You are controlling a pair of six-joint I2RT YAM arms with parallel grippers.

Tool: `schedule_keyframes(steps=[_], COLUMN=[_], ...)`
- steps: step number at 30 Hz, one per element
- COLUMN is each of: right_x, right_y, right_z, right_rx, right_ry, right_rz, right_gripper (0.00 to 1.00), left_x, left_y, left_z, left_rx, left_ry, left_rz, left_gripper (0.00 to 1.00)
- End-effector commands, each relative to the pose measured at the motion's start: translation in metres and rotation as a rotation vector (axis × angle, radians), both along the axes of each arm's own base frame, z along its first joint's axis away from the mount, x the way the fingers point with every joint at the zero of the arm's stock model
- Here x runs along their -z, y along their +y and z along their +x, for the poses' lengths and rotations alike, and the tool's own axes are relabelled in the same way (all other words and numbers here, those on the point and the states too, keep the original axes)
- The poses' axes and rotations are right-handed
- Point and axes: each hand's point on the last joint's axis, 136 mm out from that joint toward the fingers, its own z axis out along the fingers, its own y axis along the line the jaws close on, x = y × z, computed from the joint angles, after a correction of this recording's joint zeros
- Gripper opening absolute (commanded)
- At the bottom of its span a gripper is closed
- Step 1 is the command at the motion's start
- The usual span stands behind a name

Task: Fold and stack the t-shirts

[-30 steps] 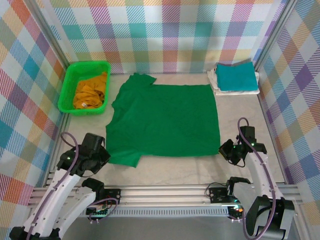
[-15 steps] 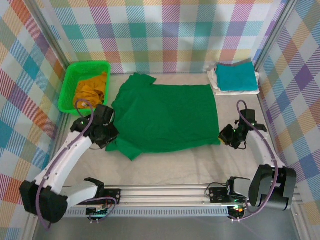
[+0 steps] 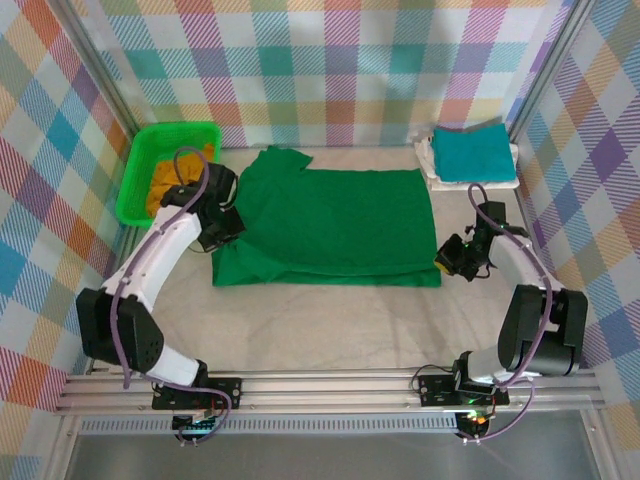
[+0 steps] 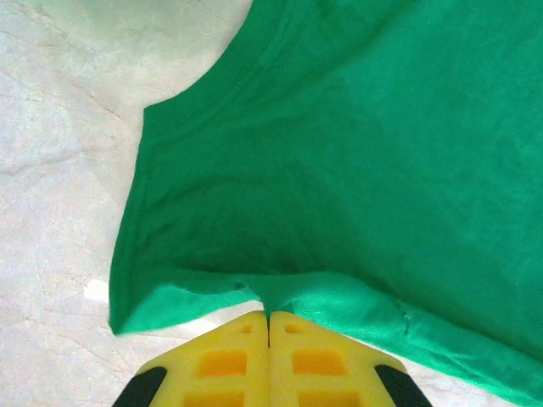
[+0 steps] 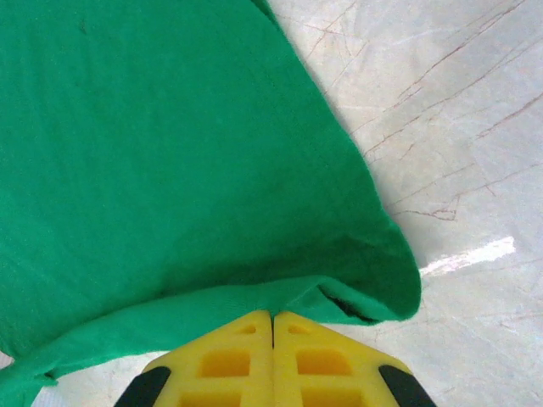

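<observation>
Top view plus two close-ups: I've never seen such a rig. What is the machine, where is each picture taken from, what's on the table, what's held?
Two robot arms are bolted at the near edge of a table. The wide picture comes from a fixed camera above and behind them; each close-up comes from a camera on one wrist, looking past that arm's yellow fingers. A dark green t-shirt lies on the table. The left gripper is shut on its left edge and the right gripper on its near right corner, the cloth pinched at both. At the far left a bright green basket holds a mustard yellow shirt. At the far right a folded teal shirt lies on a folded white shirt.
</observation>
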Motion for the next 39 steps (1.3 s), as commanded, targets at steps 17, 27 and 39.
schedule_keyframes(steps=[17, 27, 39], right_x=[-0.007, -0.061, -0.023], right_y=[-0.001, 0.017, 0.093], right_z=[0.068, 0.102, 0.067], right_rx=[0.009, -0.056, -0.314], right_ry=[-0.088, -0.303, -0.363], right_rz=[0.038, 0.062, 0.091], right_gripper=[0.23, 0.32, 0.31], left_x=[0.009, -0.012, 0.086], left_y=[0.003, -0.019, -0.045], left_z=[0.098, 0.119, 0.032], left_rx=[0.098, 0.072, 0.072], left_ry=[-0.025, -0.165, 0.054], left_rz=[0.160, 0.076, -0.065], left_gripper=[0.17, 0.37, 0.43])
